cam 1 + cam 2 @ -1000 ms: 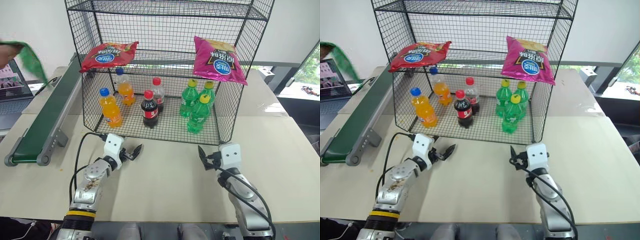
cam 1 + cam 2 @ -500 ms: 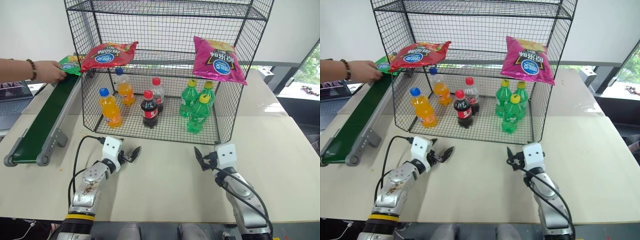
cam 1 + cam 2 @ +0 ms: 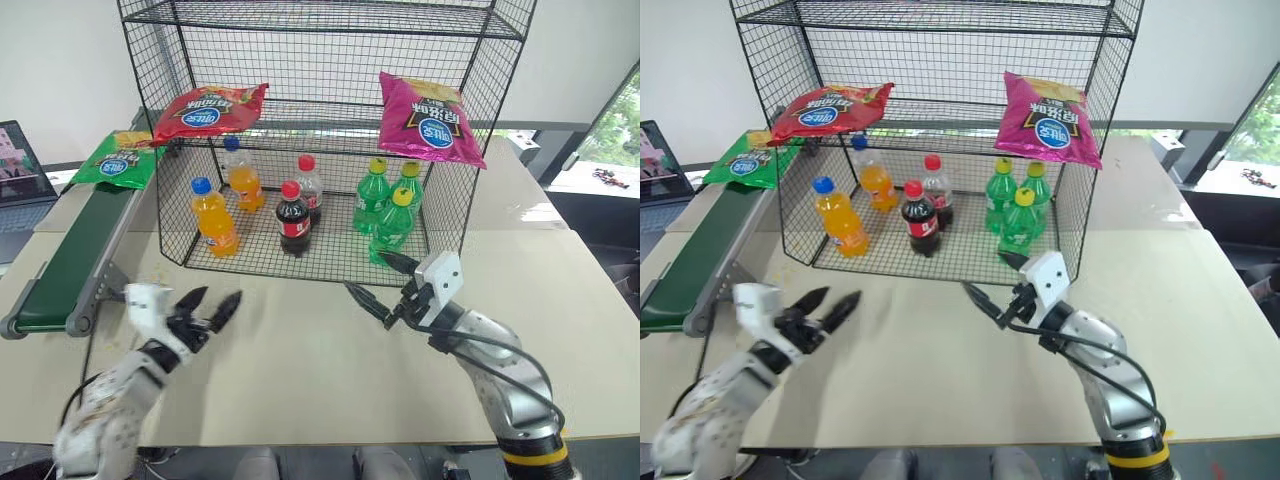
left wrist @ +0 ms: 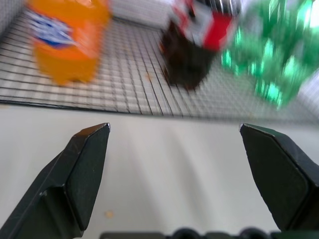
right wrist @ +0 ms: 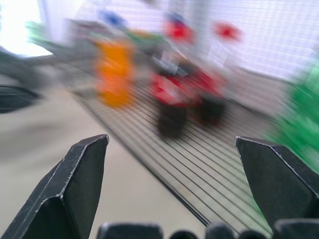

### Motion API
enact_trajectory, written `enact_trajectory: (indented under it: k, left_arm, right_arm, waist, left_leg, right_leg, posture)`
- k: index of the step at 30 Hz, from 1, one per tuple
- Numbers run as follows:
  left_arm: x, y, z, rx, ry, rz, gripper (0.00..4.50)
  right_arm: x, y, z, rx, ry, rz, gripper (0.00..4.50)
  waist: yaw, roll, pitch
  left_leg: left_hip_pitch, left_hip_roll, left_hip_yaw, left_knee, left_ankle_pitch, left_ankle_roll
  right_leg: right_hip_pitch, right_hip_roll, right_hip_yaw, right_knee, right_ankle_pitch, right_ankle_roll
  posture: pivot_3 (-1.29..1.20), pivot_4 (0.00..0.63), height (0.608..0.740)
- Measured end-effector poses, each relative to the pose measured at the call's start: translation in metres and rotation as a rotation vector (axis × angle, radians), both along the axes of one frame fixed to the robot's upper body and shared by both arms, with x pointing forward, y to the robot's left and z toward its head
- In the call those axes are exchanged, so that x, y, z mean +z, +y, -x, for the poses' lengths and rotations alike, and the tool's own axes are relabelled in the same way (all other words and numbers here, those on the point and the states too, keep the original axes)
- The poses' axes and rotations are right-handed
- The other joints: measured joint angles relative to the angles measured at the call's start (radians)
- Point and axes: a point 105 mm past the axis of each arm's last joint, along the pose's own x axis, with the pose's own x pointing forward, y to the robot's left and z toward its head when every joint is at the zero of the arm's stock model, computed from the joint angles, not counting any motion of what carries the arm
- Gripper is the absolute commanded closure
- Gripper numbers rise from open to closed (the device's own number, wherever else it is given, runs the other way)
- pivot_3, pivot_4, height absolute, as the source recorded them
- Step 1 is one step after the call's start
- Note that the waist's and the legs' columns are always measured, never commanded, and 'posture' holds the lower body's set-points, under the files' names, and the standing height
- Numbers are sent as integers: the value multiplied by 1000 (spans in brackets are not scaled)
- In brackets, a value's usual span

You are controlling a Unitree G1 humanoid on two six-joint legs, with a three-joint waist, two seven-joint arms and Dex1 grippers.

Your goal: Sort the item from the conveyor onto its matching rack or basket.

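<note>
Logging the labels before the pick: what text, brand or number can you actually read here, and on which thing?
No text can be quoted with confidence.
Green crisp bag on the conveyor: blue-and-white oval logo, lettering too small.
Red bag on the rack: oval logo, unreadable.
Magenta bag: oval logo, white characters above it, too small.
Bottles in the basket: labels too small in the head views, blurred in the wrist views.

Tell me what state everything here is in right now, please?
green crisp bag: lying flat on the far end of the conveyor, not held.
red bag: lying on the rack tier.
magenta bag: propped on the same tier.
bottles: upright and capped in the basket.
left gripper: open, empty.
right gripper: open, empty.
</note>
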Motion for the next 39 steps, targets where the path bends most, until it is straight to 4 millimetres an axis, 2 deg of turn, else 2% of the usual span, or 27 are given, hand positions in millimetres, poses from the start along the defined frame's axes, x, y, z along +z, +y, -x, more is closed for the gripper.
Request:
enact_trajectory:
  k: [4,8,12,16,18,22,24,29,39]
  left_arm:
    - [16,31,22,94,10,207,66]
    - [28,75,47,290,-1,421,66]
    - [32,106,64,439,-22,597,66]
    - [34,126,77,529,-49,703,66]
    - [30,139,84,572,-58,762,66]
    - [4,164,93,662,-15,868,66]
    - [-3,173,94,685,7,880,66]
    - [2,185,86,661,0,876,66]
    - [10,178,79,577,-1,857,66]
  right_arm:
    - [20,20,6,183,-12,-24,0]
    - [37,45,17,377,-59,-16,0]
    - [39,56,22,475,-61,-11,0]
    - [42,60,25,542,-65,-11,0]
    - [46,63,27,573,-75,-14,0]
    - [56,68,30,612,-113,-27,0]
    - [62,71,31,626,-134,-35,0]
    - [66,73,33,650,-148,-35,0]
    - [66,73,32,647,-145,-39,0]
  waist:
    - [-8,-1,0]
    - [-16,0,1]
    - [-2,-1,1]
    - [4,0,1]
    - [2,0,2]
    - [1,1,2]
    - [2,1,2]
    - [7,3,3]
    - [0,2,3]
  left_leg:
    - [0,0,-2,0,0,0]
    - [0,0,-6,-1,0,0]
    - [-1,0,-11,0,-1,-1]
    - [-1,0,-15,0,0,-3]
    - [-1,0,-16,-1,1,-3]
    - [-1,0,-19,-2,1,-4]
    - [-2,0,-21,-3,1,-4]
    - [-2,0,-21,-3,3,-11]
    - [-3,0,-21,-4,4,-15]
  right_leg:
    - [0,0,-1,0,0,0]
    - [1,0,-5,0,-1,-2]
    - [1,-1,-10,0,-2,-4]
    - [1,-1,-15,0,-3,-6]
    - [1,-1,-18,1,-4,-8]
    - [1,-1,-22,3,-6,-11]
    - [1,-1,-24,4,-6,-11]
    - [1,-1,-25,4,-7,-10]
    - [-1,-1,-25,9,-8,-11]
  posture:
    - [0,150,740]
    - [0,150,740]
    - [0,150,740]
    - [0,150,740]
    - [0,150,740]
    - [0,150,740]
    - [0,150,740]
    - [0,150,740]
    - [0,150,740]
